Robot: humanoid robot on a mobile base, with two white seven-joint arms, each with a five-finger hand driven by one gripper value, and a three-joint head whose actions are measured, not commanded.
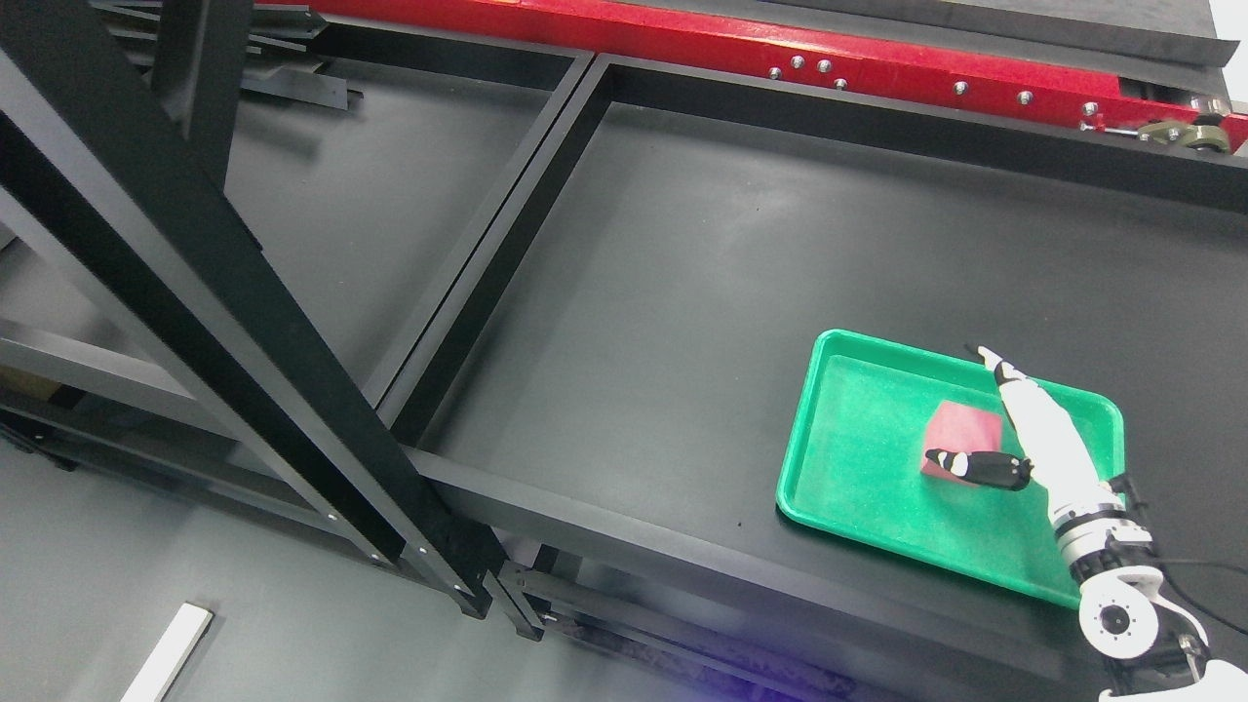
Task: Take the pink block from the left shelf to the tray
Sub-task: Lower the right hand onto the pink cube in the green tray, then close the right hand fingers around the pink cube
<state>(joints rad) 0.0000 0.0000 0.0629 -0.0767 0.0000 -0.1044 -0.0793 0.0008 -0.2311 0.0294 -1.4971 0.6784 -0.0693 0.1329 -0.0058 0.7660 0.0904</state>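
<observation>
Right hand point(1009, 429): arm comes in from lower right corner; hand sits over the tray, beside the block.
Fingers: spread, not curled. One long white finger point(1024, 400) points up and left past the block's right edge, toward the tray's far rim. Dark thumb point(975, 466) lies across the block's near edge, pointing left.
Grip: thumb overlaps block's near edge in the pic; can't tell if it presses it or just hovers. Hand not closed round the block.
Left hand: not in shot.
Pink block point(960, 434): inside the tray, right of its middle, lying flat on the tray floor. Squarish chunky block, pink-red, matte top, paler side face at the near edge.
Block axis: no clear long axis; edges run approx. parallel w/ the tray's sides.
Tray point(829, 458): green, rectangular, rounded corners, raised rim, grainy floor. Sits on the table's right part, near the front edge, slightly skewed in view.
Table point(682, 273): flat black matte top w/ black raised frame around it.
Shelf frame point(195, 273): black square-section beams, crossing the left of the pic diagonally.
Red rail point(780, 44): glossy red strip w/ metal bolts along the far edge.
White strip point(166, 653): on grey floor, lower left.
</observation>
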